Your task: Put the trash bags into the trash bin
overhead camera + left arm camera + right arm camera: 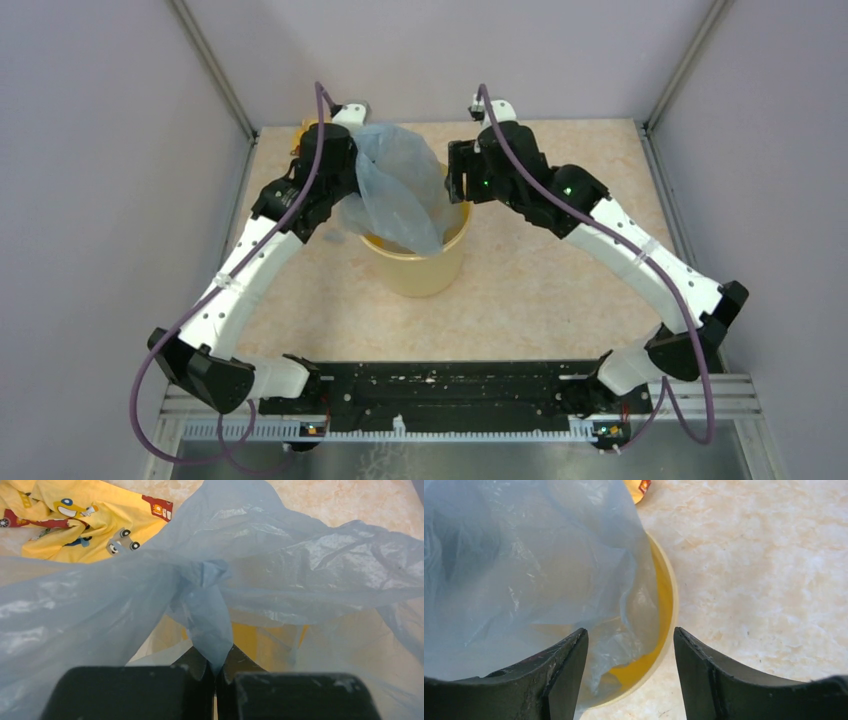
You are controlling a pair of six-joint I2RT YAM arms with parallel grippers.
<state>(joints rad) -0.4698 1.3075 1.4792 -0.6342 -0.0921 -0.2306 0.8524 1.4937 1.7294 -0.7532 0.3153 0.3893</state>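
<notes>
The pale blue-grey trash bag (400, 185) hangs from my left gripper (352, 130), its lower part draped into the pale yellow trash bin (430, 268) at the table's middle. In the left wrist view my left gripper (220, 667) is shut on a bunched fold of the trash bag (280, 575). My right gripper (458, 172) is open and empty just above the bin's right rim. In the right wrist view my right gripper (630, 645) straddles the bin's rim (670, 605), with the bag (524, 565) to the left inside the bin.
A yellow cloth with red and grey car prints (75, 520) lies on the table behind the left arm, and its edge shows in the top view (298, 135). Grey walls with metal posts close in the back and both sides. The black rail (450, 395) runs along the near edge.
</notes>
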